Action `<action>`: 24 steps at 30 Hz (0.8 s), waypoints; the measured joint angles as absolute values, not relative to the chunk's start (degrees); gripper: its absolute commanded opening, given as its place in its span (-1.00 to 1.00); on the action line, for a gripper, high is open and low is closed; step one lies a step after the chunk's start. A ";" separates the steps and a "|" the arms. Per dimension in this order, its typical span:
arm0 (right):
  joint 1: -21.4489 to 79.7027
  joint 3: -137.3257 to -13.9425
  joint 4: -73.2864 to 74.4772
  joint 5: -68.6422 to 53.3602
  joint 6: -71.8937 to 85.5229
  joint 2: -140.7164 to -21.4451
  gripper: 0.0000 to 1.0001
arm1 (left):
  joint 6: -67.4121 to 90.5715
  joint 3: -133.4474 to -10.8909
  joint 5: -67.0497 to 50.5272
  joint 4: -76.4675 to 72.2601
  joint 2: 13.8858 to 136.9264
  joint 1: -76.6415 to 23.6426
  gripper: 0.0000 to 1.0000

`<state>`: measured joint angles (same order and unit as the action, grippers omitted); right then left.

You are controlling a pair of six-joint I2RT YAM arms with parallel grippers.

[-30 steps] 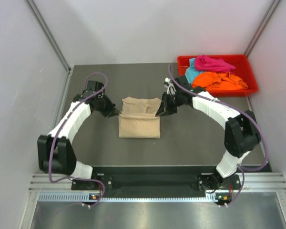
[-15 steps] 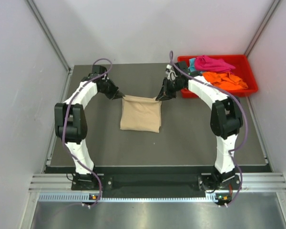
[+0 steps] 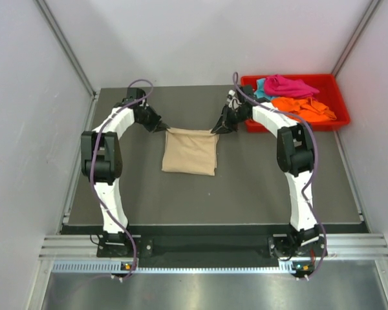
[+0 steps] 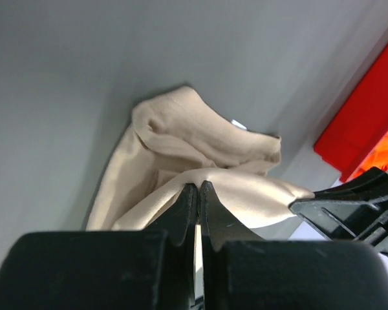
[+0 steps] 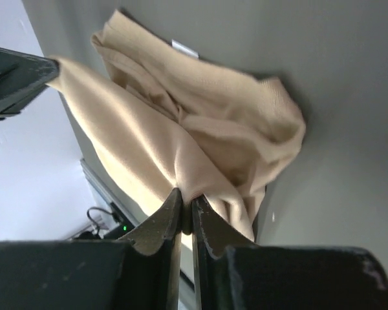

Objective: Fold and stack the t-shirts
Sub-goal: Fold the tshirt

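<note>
**Beige shirt pinched at 2 far corners; 3 shirts in tray**

Container: 1 red tray [image 3: 341, 113], rigid plastic, rectangular with a raised rim, at the far right corner of the surface [image 3: 252, 190]. It holds 3 crumpled shirts in a loose heap. Magenta t-shirt [image 3: 290, 85] on top toward the far side. Orange t-shirt [image 3: 304, 108] along the near side. Teal t-shirt [image 3: 261, 94] at the left end, mostly covered by the other 2.

Surface: dark grey, matte, flat.

Beige t-shirt [image 3: 189, 150]: lies mid-surface, left of the tray and apart from it. Soft plain cloth, folded to a rough rectangle. Near edge flat on the surface; far edge drawn taut between the 2 arms.

Left end effector [image 4: 197, 190]: clenched on the far left corner of the beige shirt, cloth bunched between black fingers almost together.

Right end effector [image 5: 186, 201]: clenched on the far right corner, fingers pinched close on a fold.

Wrist views: layers overlap under the held edge in soft creases; a small white tag shows at the fold. Cloth has a slight sheen where pulled tight.
</note>
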<state>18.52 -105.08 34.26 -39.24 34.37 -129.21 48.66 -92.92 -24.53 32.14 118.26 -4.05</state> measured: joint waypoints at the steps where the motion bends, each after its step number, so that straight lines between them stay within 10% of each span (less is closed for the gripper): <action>1: 18.46 -106.76 33.71 -39.46 34.83 -130.52 -0.71 | 48.66 -93.82 -24.43 31.83 119.39 -3.84 -1.00; 3: 18.28 -110.85 32.49 -39.53 35.59 -133.69 -0.45 | 48.29 -95.39 -24.03 30.39 121.78 -3.36 -0.86; 6: 17.63 -116.84 30.30 -38.94 36.29 -138.23 -0.29 | 46.85 -99.50 -22.98 29.15 126.52 -2.57 -0.05; 11: 15.46 -124.62 31.55 -35.16 34.41 -141.86 0.15 | 42.37 -110.61 -19.79 29.67 133.40 -1.50 0.35; 18: 14.22 -114.32 31.99 -31.42 28.18 -132.14 0.30 | 37.76 -105.41 -19.75 25.67 121.89 -1.61 0.11; 24: 18.92 -108.31 26.33 -32.80 27.16 -126.15 -0.21 | 41.95 -84.68 -27.40 10.52 108.95 -5.89 -0.34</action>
